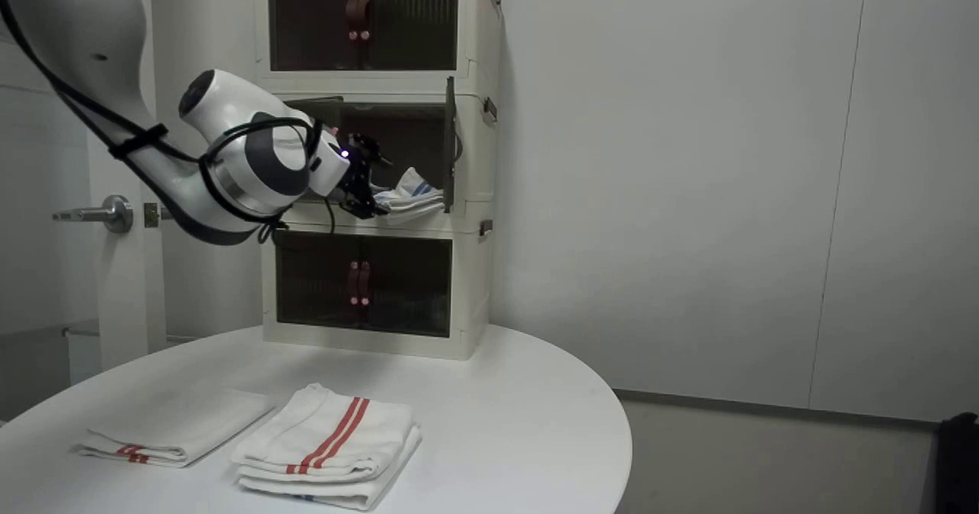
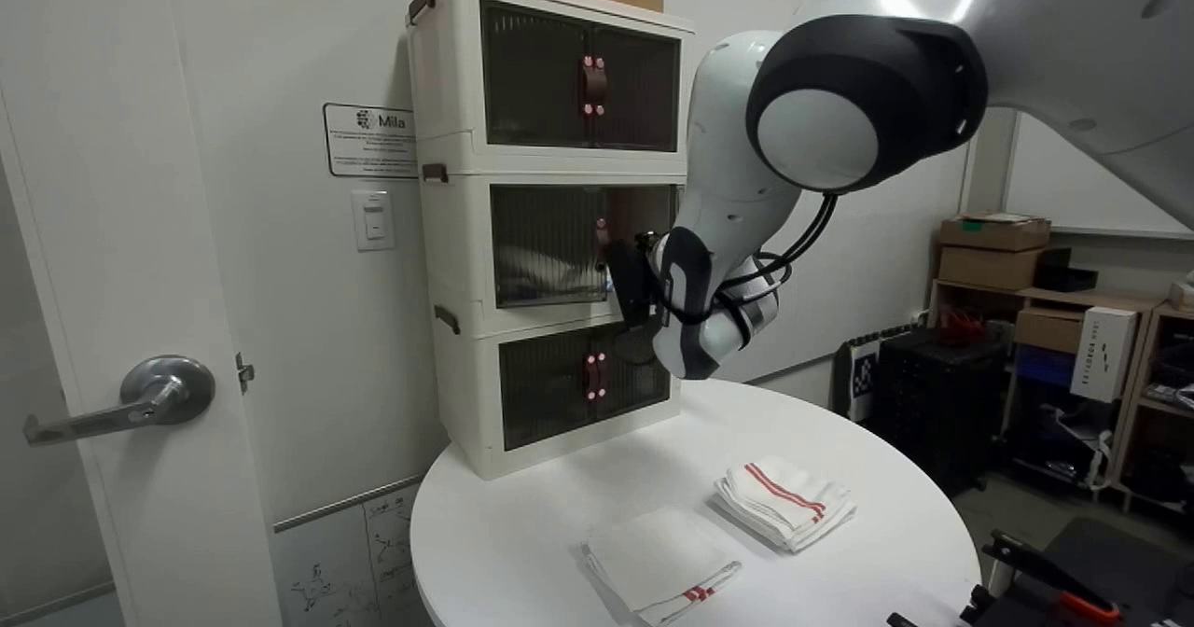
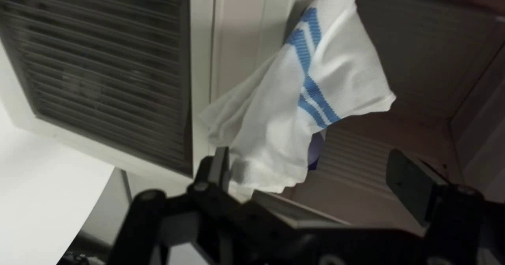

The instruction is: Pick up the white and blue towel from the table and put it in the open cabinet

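In an exterior view, my white arm wrapped in black cables slants down from the upper left, bends low and runs on toward the white three-tier box tower, my wrist tipped slightly downward. My black two-fingered hand is at the mouth of the white-framed middle cabinet. It is spread wide, its jaws standing one over the other. The lower finger is just beside the edge of the soft white cloth towel with paired blue stripes, and I cannot tell whether they touch; the upper finger is well apart from the cloth. The towel lies loosely in the cabinet's opening, partly inside and partly over its front edge, a corner peaked upward. Next to it a dark door panel stands edge-on. From my wrist I see a rounded purplish thing behind the cloth, mostly hidden. Below me, in both exterior views, the round, smooth white surface carries a flat folded white towel with red stripes at one end and, near it, a thicker stack of folded white cloth with two red stripes across the top.
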Available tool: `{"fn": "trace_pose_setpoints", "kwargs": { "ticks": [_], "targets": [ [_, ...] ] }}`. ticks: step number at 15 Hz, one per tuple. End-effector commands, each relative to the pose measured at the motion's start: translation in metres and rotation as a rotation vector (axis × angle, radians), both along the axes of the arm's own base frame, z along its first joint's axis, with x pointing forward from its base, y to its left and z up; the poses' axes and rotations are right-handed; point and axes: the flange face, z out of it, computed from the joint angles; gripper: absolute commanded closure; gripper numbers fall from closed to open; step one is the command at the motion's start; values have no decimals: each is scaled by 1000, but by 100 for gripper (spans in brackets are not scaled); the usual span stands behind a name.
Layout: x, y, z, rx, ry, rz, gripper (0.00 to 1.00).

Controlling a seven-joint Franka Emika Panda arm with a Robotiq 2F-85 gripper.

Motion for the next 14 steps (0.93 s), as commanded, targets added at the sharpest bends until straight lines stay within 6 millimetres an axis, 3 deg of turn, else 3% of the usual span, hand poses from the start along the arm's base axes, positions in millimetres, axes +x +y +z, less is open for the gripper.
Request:
{"fn": "trace_pose_setpoints", "kwargs": {
  "ticks": [1, 8, 10, 14],
  "targets": [
    [22, -19, 23, 8, -84, 108, 0],
    [44, -55, 44, 70, -114, 333, 0],
    [50, -61, 42, 101, -111, 359, 26],
    [57, -71, 30, 178, -104, 395, 57]
  ]
}}
